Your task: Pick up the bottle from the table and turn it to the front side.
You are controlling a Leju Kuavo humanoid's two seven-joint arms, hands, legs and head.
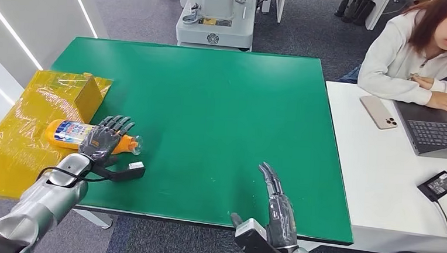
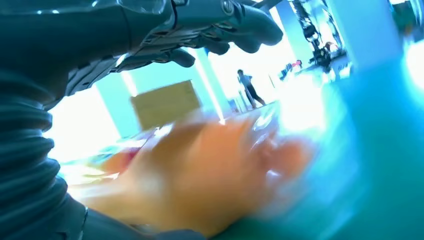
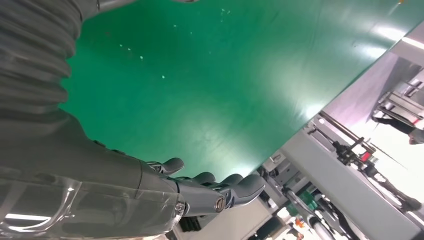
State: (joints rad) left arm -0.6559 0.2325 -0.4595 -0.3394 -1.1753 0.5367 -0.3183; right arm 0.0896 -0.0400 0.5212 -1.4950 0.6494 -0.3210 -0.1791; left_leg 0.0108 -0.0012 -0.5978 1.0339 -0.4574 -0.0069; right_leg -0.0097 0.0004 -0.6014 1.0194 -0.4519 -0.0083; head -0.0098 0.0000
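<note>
The bottle [image 1: 86, 135] lies on its side at the left edge of the green mat [image 1: 210, 120], half on the mat, half on the yellow sheet [image 1: 15, 131] beside it. It is orange w/ a blue-white label, clear cap end pointing toward the mat's middle. The left hand [image 1: 106, 137] moves over the bottle's cap end, fingers spread across the top and thumb out toward the near edge of the mat; the hand is open just above it, not clamping it. In the left wrist view the bottle [image 2: 200, 185] is a blurred orange mass right under the fingers [image 2: 220, 25], too smeared to read contact.

A cardboard box [image 1: 88, 92] stands on the yellow sheet, just beyond the bottle; what's inside it can't be seen.

The right hand [image 1: 277, 215] hovers at the mat's near edge, well apart from the bottle, fingers straight and apart, holding nothing. The right wrist view shows the same hand [image 3: 200, 190] above bare green mat [image 3: 225, 75], fingers a bit curled, nothing in them.

Right of the mat is a white table [image 1: 381, 189] w/ a phone [image 1: 378, 111], a laptop [image 1: 438, 131] and a black charger [image 1: 438, 185] w/ its cable. A person [image 1: 419, 50] in a light top sits at that table, hand by the laptop. A grey machine base [image 1: 216, 20] stands on the floor beyond the mat's far edge.
</note>
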